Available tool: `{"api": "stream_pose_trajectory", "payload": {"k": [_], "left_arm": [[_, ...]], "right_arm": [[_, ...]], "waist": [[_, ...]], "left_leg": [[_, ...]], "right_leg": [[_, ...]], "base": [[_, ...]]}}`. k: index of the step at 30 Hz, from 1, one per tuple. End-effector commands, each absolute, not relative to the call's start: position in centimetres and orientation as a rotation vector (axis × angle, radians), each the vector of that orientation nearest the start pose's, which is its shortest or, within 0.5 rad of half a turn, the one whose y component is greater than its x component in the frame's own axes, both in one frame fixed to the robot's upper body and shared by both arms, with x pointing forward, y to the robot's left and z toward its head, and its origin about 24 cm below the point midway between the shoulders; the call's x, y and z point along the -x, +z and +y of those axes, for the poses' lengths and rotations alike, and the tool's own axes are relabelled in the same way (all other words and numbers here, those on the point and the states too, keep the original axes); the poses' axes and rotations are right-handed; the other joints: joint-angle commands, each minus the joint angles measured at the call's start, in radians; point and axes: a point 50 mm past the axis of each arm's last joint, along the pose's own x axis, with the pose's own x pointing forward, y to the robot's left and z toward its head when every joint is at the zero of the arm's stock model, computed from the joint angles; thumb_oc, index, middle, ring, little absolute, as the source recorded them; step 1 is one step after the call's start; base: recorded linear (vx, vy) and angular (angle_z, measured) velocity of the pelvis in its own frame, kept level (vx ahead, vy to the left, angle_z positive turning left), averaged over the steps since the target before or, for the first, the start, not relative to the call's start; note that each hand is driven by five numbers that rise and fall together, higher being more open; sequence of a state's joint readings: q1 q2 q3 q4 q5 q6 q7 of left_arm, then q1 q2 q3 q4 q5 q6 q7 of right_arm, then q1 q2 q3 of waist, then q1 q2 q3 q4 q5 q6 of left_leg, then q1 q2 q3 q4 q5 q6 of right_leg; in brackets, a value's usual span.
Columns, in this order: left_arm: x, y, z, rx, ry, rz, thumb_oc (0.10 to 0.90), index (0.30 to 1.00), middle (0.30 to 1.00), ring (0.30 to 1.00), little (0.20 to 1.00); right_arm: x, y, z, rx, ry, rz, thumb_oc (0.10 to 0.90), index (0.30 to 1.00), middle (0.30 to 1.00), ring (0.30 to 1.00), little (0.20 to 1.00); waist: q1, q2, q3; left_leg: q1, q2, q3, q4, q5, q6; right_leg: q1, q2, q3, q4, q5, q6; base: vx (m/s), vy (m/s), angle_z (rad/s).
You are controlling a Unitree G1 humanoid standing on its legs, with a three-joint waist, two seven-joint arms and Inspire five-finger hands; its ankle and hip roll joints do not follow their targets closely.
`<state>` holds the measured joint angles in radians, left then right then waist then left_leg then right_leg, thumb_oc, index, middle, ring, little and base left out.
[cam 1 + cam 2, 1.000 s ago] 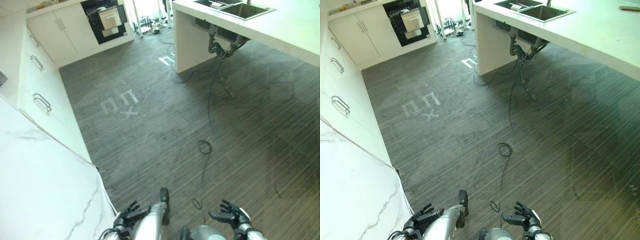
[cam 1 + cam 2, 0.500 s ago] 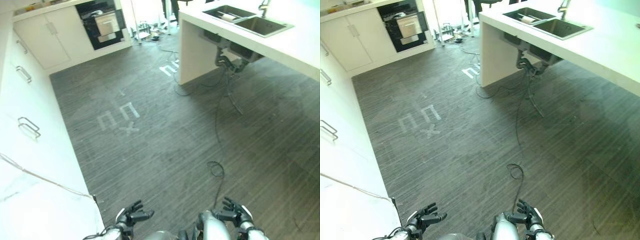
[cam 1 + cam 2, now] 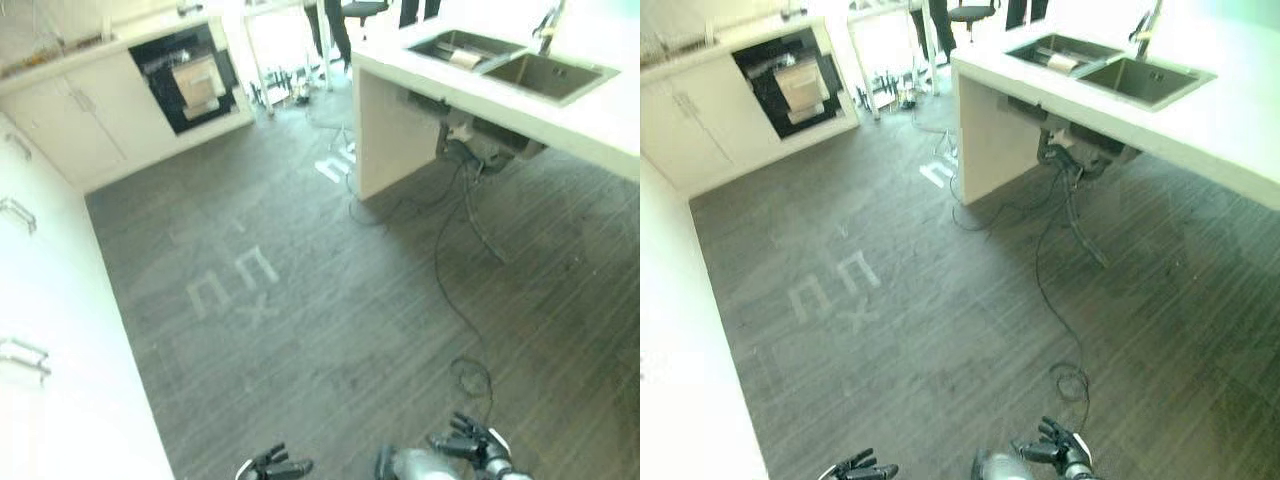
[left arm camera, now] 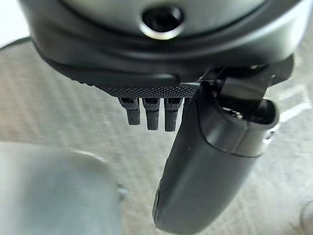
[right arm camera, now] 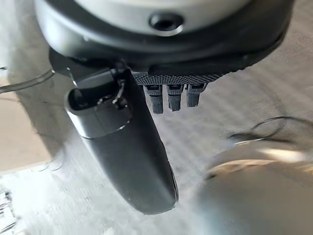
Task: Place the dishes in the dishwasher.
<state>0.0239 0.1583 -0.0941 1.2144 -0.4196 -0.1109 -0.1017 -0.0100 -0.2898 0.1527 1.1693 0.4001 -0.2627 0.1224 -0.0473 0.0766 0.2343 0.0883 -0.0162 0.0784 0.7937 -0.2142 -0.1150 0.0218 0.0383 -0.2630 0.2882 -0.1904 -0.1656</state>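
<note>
**Left eye view: empty hands, dishwasher far across the floor**

Hung low with nothing held: left hand (image 3: 272, 466) and right hand (image 3: 470, 446), fingers loosely spread, probably mid-walk. Saw the dark, boxy open dishwasher (image 3: 185, 80) set among pale cabinets, well apart. Glimpsed something pale in the steel sink (image 3: 470, 52) of the white table (image 3: 590, 115); dishes unconfirmed. Striped grey floor (image 3: 330, 300) between.

Dishwasher (image 3: 190, 88) way across the room, black opening set into the pale cabinets by the far wall, door seemingly open with a light rack or panel showing inside, and something pale, maybe dishes, sitting in the sink (image 3: 1065, 58) on the counter, too small to tell.
</note>
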Motion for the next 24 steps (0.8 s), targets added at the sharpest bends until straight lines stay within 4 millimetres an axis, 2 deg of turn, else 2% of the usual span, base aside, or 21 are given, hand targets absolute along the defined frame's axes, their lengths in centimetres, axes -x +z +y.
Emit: {"api": "stream_pose_trajectory", "payload": {"k": [1, 2, 5, 6, 7, 10, 13, 16, 17, 18, 19, 21, 23, 24], "left_arm": [[-11.6, -15.7, 19.9, 0.166, 0.113, 1.017, 0.800, 0.900, 0.900, 0.900, 0.900], [-11.3, -15.8, 19.8, 0.162, 0.110, 1.024, 0.800, 0.900, 0.900, 0.900, 0.900], [-10.8, -16.0, 20.1, 0.156, 0.121, 1.036, 0.800, 0.900, 0.900, 0.900, 0.900], [-9.9, -16.2, 20.4, 0.161, 0.143, 1.056, 0.800, 0.900, 0.900, 0.900, 0.900], [-9.4, -16.3, 20.6, 0.160, 0.153, 1.070, 0.800, 0.900, 0.900, 0.900, 0.900], [-9.1, -16.3, 20.8, 0.179, 0.170, 1.082, 0.800, 0.900, 0.900, 0.900, 0.900], [-8.5, -16.5, 20.7, 0.184, 0.179, 1.101, 0.800, 0.900, 0.900, 0.900, 0.900], [-8.5, -16.5, 21.0, 0.180, 0.193, 1.101, 0.800, 0.900, 0.900, 0.900, 0.900], [-8.8, -16.4, 21.2, 0.172, 0.195, 1.096, 0.800, 0.900, 0.900, 0.900, 0.900], [-8.9, -16.3, 21.4, 0.170, 0.197, 1.094, 0.800, 0.900, 0.900, 0.900, 0.900], [-9.1, -16.2, 21.7, 0.162, 0.198, 1.089, 0.800, 0.900, 0.900, 0.900, 0.900], [-9.4, -16.1, 22.3, 0.144, 0.200, 1.085, 0.800, 0.900, 0.900, 0.900, 0.900], [-9.5, -16.0, 22.7, 0.145, 0.215, 1.088, 0.800, 0.900, 0.900, 0.900, 0.900], [-9.5, -16.0, 22.8, 0.159, 0.225, 1.090, 0.800, 0.900, 0.900, 0.900, 0.900]], "right_arm": [[-15.5, -11.8, -26.9, 0.035, -0.167, 0.739, 0.800, 0.900, 0.900, 0.900, 0.900], [-15.5, -11.9, -26.8, 0.030, -0.173, 0.743, 0.800, 0.900, 0.900, 0.900, 0.900], [-15.6, -12.1, -26.3, 0.029, -0.167, 0.751, 0.800, 0.900, 0.900, 0.900, 0.900], [-15.5, -12.3, -25.9, 0.038, -0.152, 0.772, 0.800, 0.900, 0.900, 0.900, 0.900], [-15.4, -12.4, -25.8, 0.037, -0.152, 0.786, 0.800, 0.900, 0.900, 0.900, 0.900], [-15.3, -12.4, -26.1, 0.055, -0.149, 0.793, 0.800, 0.900, 0.900, 0.900, 0.900], [-14.9, -12.6, -26.2, 0.070, -0.158, 0.822, 0.800, 0.900, 0.900, 0.900, 0.900], [-13.9, -13.1, -26.1, 0.091, -0.151, 0.854, 0.800, 0.900, 0.900, 0.900, 0.900], [-13.6, -13.2, -26.1, 0.099, -0.151, 0.864, 0.800, 0.900, 0.900, 0.900, 0.900], [-13.5, -13.3, -26.1, 0.099, -0.153, 0.868, 0.800, 0.900, 0.900, 0.900, 0.900], [-13.4, -13.3, -26.1, 0.097, -0.160, 0.874, 0.800, 0.900, 0.900, 0.900, 0.900], [-13.2, -13.4, -26.1, 0.096, -0.166, 0.876, 0.800, 0.900, 0.900, 0.900, 0.900], [-13.2, -13.3, -26.4, 0.099, -0.169, 0.873, 0.800, 0.900, 0.900, 0.900, 0.900], [-13.2, -13.3, -26.6, 0.105, -0.170, 0.869, 0.800, 0.900, 0.900, 0.900, 0.900]], "waist": [[0.007, -0.033, 0.054], [0.036, -0.045, 0.072], [0.055, -0.061, 0.079], [0.081, -0.059, 0.084], [0.094, -0.063, 0.091], [0.095, -0.064, 0.096], [0.098, -0.060, 0.082], [0.099, -0.068, 0.055], [0.099, -0.072, 0.045], [0.098, -0.070, 0.041], [0.094, -0.062, 0.031], [0.077, -0.047, 0.025], [0.063, -0.031, 0.023], [0.060, -0.024, 0.027]], "left_leg": [[-0.143, 0.069, 0.033, 0.077, 0.178, 0.047], [-0.264, 0.005, 0.038, 0.008, 0.152, 0.071], [-0.306, -0.005, 0.057, -0.152, 0.164, 0.076], [-0.410, -0.039, -0.005, -0.326, 0.269, 0.045], [-0.476, -0.039, -0.034, -0.372, 0.310, 0.034], [-0.491, -0.033, -0.014, -0.376, 0.302, 0.040], [-0.442, -0.040, -0.011, -0.399, 0.280, 0.056], [-0.366, -0.065, -0.001, -0.443, 0.179, 0.101], [-0.318, -0.083, -0.005, -0.487, 0.120, 0.131], [-0.305, -0.088, -0.011, -0.494, 0.103, 0.141], [-0.285, -0.097, -0.025, -0.494, 0.067, 0.165], [-0.248, -0.116, -0.051, -0.494, 0.016, 0.210], [-0.214, -0.125, -0.069, -0.494, -0.012, 0.234], [-0.174, -0.132, -0.075, -0.494, -0.036, 0.242]], "right_leg": [[-0.002, -0.045, 0.037, 0.012, -0.042, 0.111], [0.030, -0.043, 0.062, 0.012, -0.053, 0.109], [0.044, -0.040, 0.089, 0.012, -0.061, 0.118], [0.060, -0.006, 0.137, 0.012, -0.066, 0.122], [0.076, 0.003, 0.161, 0.012, -0.078, 0.119], [0.103, -0.008, 0.165, 0.012, -0.101, 0.121], [0.139, -0.017, 0.165, 0.012, -0.131, 0.132], [0.182, -0.038, 0.156, 0.012, -0.132, 0.155], [0.205, -0.049, 0.144, 0.012, -0.111, 0.170], [0.218, -0.050, 0.136, 0.012, -0.093, 0.177], [0.221, -0.055, 0.116, 0.067, -0.042, 0.200], [0.105, -0.077, 0.099, 0.327, 0.060, 0.252], [-0.014, -0.095, 0.074, 0.509, 0.104, 0.268], [-0.070, -0.121, 0.044, 0.525, 0.071, 0.263]], "base": [[0.39, -0.326, -0.09], [0.38, -0.225, 0.05], [0.30, -0.050, -0.46], [0.52, 0.052, -1.65], [0.47, 0.091, -1.30], [0.27, 0.128, -1.33], [0.36, 0.234, -0.35], [0.33, 0.253, 0.17], [0.28, 0.226, 0.08], [0.29, 0.241, 0.00], [0.22, 0.217, 0.07], [0.18, 0.242, 0.09], [0.15, 0.195, 0.26], [0.19, 0.136, 0.31]]}}
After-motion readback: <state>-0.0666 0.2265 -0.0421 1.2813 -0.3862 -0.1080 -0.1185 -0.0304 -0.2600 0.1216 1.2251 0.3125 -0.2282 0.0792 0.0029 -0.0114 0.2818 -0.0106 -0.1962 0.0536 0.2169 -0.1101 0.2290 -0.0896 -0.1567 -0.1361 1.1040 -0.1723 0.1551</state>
